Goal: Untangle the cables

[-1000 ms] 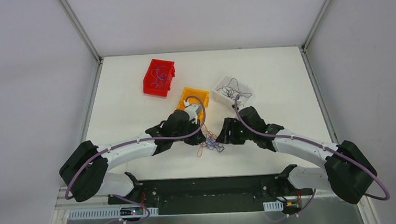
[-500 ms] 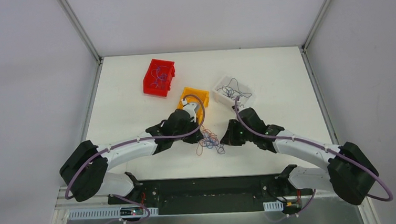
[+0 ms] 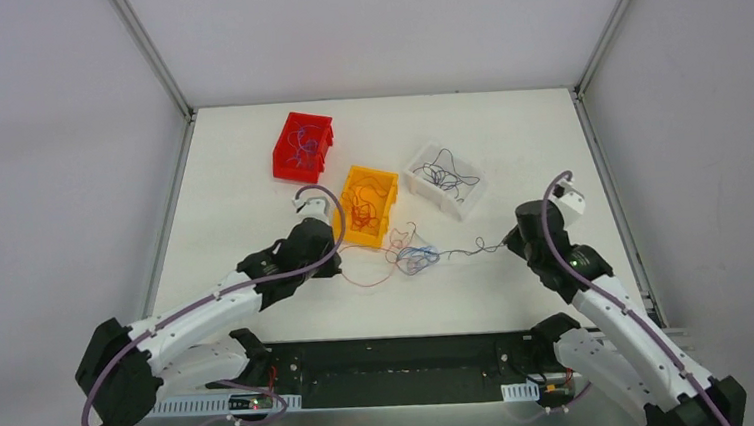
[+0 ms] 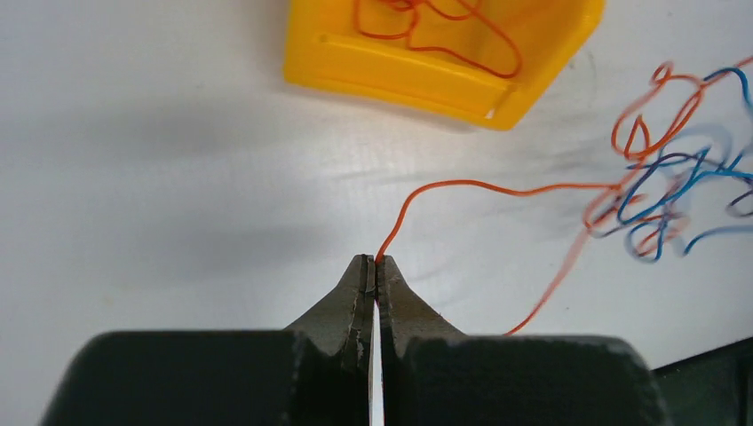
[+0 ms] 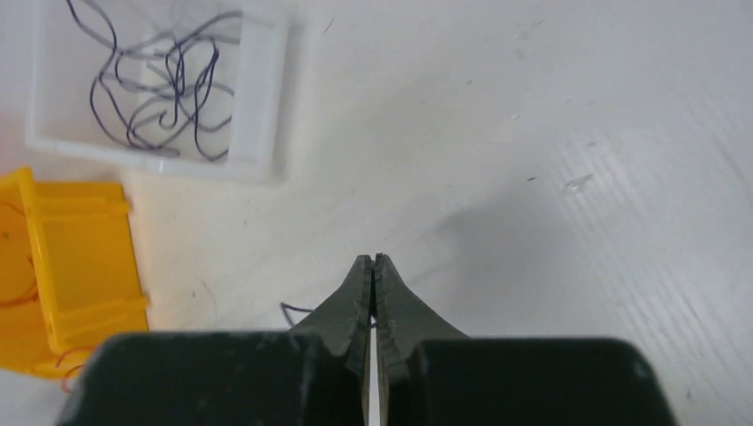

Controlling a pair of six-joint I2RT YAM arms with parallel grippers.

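Observation:
The cables (image 3: 412,259) lie as a loose knot of blue, orange and dark wires on the white table, in front of the yellow bin (image 3: 375,171). My left gripper (image 3: 340,267) is left of the knot. In the left wrist view this gripper (image 4: 374,262) is shut on an orange cable (image 4: 479,186) that runs right into the knot (image 4: 661,200). My right gripper (image 3: 509,245) is right of the knot. In the right wrist view it (image 5: 373,259) is shut on a dark cable (image 5: 297,309), which stretches back to the knot (image 3: 471,252).
A red bin (image 3: 290,169) with blue wires stands at the back left. The yellow bin (image 4: 400,75) holds orange wires. A white bin (image 5: 266,98) holds dark wires (image 5: 160,89). Grey walls enclose the table on three sides.
The right gripper closed on a dark cable. Both arms then drew apart, left going left and right going right. The knot has been pulled wider, with strands stretched toward each gripper.

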